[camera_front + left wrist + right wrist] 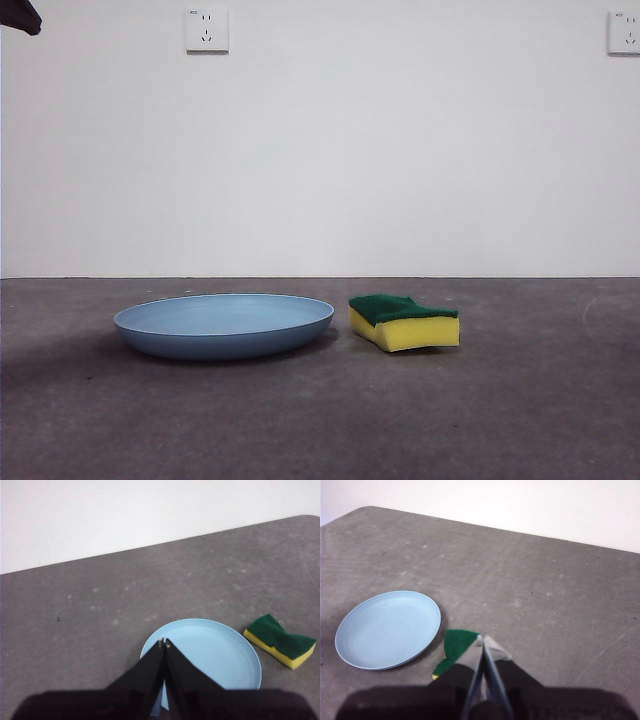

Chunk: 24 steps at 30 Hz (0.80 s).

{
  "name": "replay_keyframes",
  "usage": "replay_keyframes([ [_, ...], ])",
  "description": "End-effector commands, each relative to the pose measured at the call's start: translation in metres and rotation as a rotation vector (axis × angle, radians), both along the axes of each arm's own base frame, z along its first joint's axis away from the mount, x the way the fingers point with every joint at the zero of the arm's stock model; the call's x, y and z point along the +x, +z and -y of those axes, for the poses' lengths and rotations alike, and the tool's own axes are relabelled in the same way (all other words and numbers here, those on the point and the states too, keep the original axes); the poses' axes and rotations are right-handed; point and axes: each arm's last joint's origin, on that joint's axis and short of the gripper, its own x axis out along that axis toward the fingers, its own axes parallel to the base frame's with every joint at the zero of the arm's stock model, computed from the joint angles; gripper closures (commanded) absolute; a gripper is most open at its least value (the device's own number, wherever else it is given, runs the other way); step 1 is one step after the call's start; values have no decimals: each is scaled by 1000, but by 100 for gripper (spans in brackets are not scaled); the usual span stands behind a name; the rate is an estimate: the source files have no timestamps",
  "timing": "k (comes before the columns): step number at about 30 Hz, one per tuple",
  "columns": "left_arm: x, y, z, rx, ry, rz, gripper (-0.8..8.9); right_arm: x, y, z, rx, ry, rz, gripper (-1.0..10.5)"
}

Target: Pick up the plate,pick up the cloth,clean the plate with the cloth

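Note:
The light-blue plate (224, 324) lies flat on the grey table, left of centre in the front view. The cloth, a yellow sponge with a dark green top (404, 321), lies just right of it, apart from it. My left gripper (163, 642) is shut and empty, high above the plate (210, 655); the cloth (280, 641) shows beyond it. My right gripper (483, 639) is shut and empty, high above the cloth (455, 647), which its jaws partly hide; the plate (388, 628) lies beside. Only a black tip of an arm (20, 15) shows in the front view.
The grey table (500, 420) meets a white wall with two sockets (206, 30). A rounded table corner (307, 520) shows in the left wrist view.

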Motion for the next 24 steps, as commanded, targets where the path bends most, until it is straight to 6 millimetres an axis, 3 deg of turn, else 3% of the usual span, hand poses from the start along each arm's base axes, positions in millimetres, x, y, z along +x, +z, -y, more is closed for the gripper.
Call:
replay_keyframes([
  [1,2,-2,1,-4,2,-9,817,0,0,0,11,-6,3,946],
  [6,0,-1,0,81,5,27,817,0,0,0,11,-7,3,946],
  [12,-14,-6,-17,67,64,25,817,0,0,0,11,-6,3,946],
  [17,-25,-34,-34,30,128,82,817,0,0,0,11,-7,4,946],
  [24,-33,-89,-49,-4,249,185,817,0,0,0,11,-6,3,946],
])
